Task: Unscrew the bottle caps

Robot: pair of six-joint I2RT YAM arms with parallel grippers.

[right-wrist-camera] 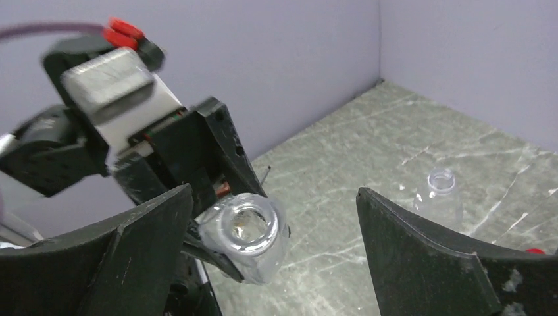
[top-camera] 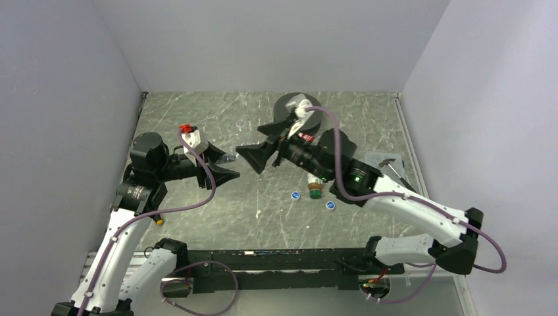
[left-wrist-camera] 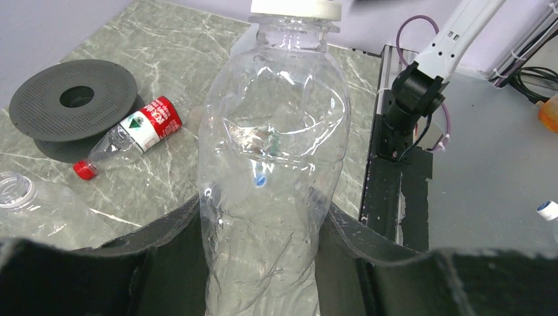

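Observation:
My left gripper (left-wrist-camera: pixel 263 220) is shut on the body of a plain clear bottle (left-wrist-camera: pixel 273 145), which it holds off the table (top-camera: pixel 197 131) with the neck towards my right gripper (right-wrist-camera: pixel 275 197). The right gripper's jaws stand wide open short of that neck without touching it. In the right wrist view the bottle's mouth (right-wrist-camera: pixel 249 227) is open, with no cap on it. A red-label bottle (left-wrist-camera: pixel 141 131) with a red cap lies on the table. A second clear bottle (right-wrist-camera: pixel 441 191) stands uncapped. The amber-brown bottle (top-camera: pixel 316 187) lies beneath the right arm.
A black perforated spool (top-camera: pixel 296 108) sits at the back of the table. Two loose blue caps (top-camera: pixel 296 195) (top-camera: pixel 330 205) lie near the amber-brown bottle. Grey walls close in the left, back and right sides. The arms' base rail (left-wrist-camera: pixel 395 178) runs along the near edge.

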